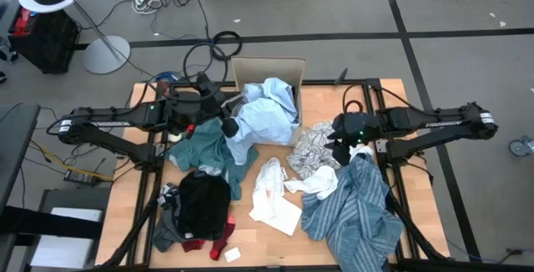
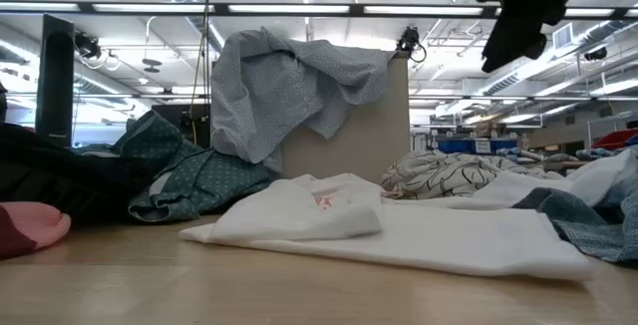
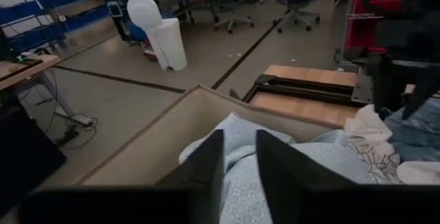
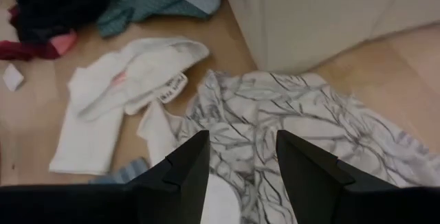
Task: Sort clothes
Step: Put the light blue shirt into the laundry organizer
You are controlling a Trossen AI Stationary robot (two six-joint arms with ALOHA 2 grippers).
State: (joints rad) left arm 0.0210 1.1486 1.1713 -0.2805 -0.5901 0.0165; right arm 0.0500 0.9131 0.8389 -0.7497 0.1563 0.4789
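Draping over the rim of the tan cardboard box, the light-blue shirt spills down its front in soft, finely patterned folds. Left of the box lies a teal garment; beyond it, a black piece with small red items. A white garment lies in front of the box, a black-and-white patterned one to its right, and beside that the blue-white striped shirt. The left end effector hovers over the box — fingers slightly parted, empty. The right end effector hangs open over the patterned garment.
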